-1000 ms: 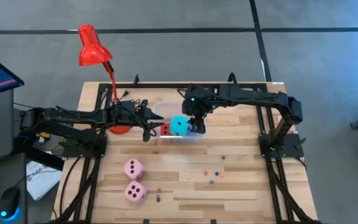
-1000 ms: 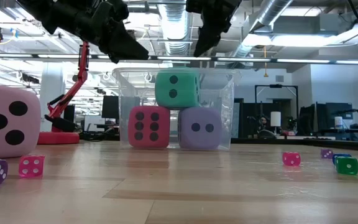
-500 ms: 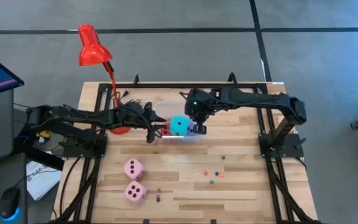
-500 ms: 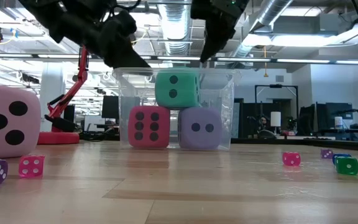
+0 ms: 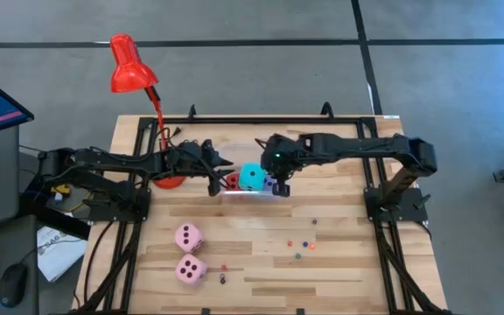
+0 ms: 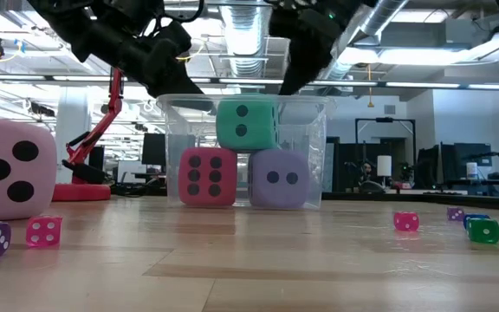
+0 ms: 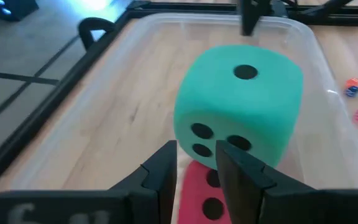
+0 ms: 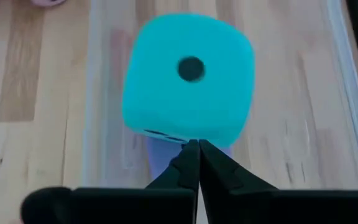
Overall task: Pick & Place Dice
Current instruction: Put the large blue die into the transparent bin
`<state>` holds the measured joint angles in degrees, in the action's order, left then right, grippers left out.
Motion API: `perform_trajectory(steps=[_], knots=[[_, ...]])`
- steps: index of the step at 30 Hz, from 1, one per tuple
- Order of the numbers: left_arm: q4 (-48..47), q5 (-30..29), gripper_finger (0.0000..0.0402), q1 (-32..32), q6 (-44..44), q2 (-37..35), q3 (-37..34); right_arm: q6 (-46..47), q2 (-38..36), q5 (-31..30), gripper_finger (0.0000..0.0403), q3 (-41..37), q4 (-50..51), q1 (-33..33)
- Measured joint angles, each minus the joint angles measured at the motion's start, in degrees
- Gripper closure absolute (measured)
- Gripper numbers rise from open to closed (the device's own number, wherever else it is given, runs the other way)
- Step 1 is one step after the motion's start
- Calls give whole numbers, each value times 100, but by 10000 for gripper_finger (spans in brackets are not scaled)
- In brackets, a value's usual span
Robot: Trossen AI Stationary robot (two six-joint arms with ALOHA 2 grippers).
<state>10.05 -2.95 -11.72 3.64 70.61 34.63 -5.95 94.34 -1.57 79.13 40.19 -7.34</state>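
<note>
A: Room on the counter (image 5: 348, 262)?
B: Front half mostly bare: two pink dice (image 5: 189, 254) front-left, well apart from the bin; tiny dice (image 5: 300, 248) scattered mid-front.
A: Bin?
B: Clear bin (image 6: 314, 156) mid-counter holds the red die (image 6: 206, 177) and lavender die (image 6: 277, 178) side by side, with the cyan die (image 6: 247, 123) stacked on top.
A: End effectors?
B: Right end effector (image 8: 194, 163) has its fingers pressed together, empty, just over the cyan die. Left end effector (image 7: 194, 163) sits at the bin's left rim, fingers slightly apart, gripping nothing as far as I can see. From overhead, the lavender die is partly hidden under the cyan.
</note>
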Motion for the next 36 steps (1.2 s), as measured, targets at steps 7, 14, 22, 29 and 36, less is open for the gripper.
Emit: perform_trajectory(steps=[7, 14, 22, 29, 36], knots=[[7, 101, 300, -1, 0, 50, -1, 397, -848, -13, 402, -1325, -1374, -112], [138, 119, 300, 1, 0, 158, -1, 579, -1116, -19, 402, -2310, -2712, -12], [513, 342, 300, 1, 34, 471, 0, 749, -884, -164, 403, -2418, -2994, 6], [708, 340, 300, 1, 37, 616, 4, 749, -887, -148, 403, -2417, -3089, 26], [740, 337, 300, 6, 37, 551, -9, 749, -885, -123, 403, -2417, -3286, 64]])
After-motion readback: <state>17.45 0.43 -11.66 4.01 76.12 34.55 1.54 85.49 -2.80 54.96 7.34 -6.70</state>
